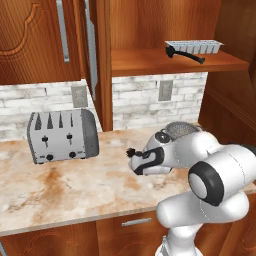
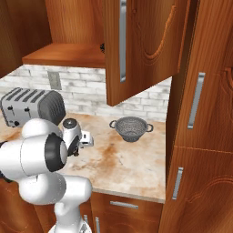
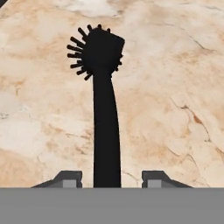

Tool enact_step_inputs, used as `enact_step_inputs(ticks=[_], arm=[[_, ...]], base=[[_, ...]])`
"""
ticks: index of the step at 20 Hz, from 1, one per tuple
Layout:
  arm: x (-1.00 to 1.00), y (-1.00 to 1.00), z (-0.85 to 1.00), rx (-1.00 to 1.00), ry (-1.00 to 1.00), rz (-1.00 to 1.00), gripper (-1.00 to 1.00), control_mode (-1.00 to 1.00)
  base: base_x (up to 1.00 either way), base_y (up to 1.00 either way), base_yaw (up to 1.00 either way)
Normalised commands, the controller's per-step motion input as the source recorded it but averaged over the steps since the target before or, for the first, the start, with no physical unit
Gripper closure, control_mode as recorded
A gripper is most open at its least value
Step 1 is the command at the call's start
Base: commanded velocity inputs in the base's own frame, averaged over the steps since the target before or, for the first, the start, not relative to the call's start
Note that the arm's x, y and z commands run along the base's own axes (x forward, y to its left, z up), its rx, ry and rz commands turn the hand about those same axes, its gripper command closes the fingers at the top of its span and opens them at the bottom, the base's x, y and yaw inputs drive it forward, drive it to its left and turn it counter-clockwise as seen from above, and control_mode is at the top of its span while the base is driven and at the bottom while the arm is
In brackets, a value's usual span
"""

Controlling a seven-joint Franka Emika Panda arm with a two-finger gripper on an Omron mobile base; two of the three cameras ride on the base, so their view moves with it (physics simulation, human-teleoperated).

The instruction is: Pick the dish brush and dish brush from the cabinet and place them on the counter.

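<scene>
First brush between the gripper's fingers over the counter; second waits on the cabinet shelf.

The gripper (image 3: 112,178) hangs low above the middle of the counter (image 1: 60,195), between the toaster (image 1: 62,135) and the colander (image 2: 130,128). In the hand view its fingers (image 3: 68,178) stand spread to either side of the brush (image 3: 105,100) handle with a gap on each side; whether it rests on the stone I cannot tell. The other brush (image 1: 186,56) lies on the shelf of the open cabinet (image 1: 165,62), just in front of the ice tray (image 1: 197,47). Judged step: carrying the first brush toward the colander. The next move calls for setting it down, lifting clear without dragging the handle, then reaching up to the shelf and gripping that thin handle without knocking the tray. No brand or writing is readable.
</scene>
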Motion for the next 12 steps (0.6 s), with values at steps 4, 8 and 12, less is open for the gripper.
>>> enact_step_inputs(ticks=[4,8,12], arm=[[-0.03,0.02,0.19,-0.05,-0.03,0.00,-1.00,-1.00],[-0.12,0.00,0.29,-0.05,-0.07,0.00,-1.00,-1.00],[-0.14,0.00,0.44,-0.01,-0.09,0.00,-1.00,-1.00]], base=[[0.00,0.00,0.00],[0.00,0.00,0.00],[0.00,0.00,0.00]])
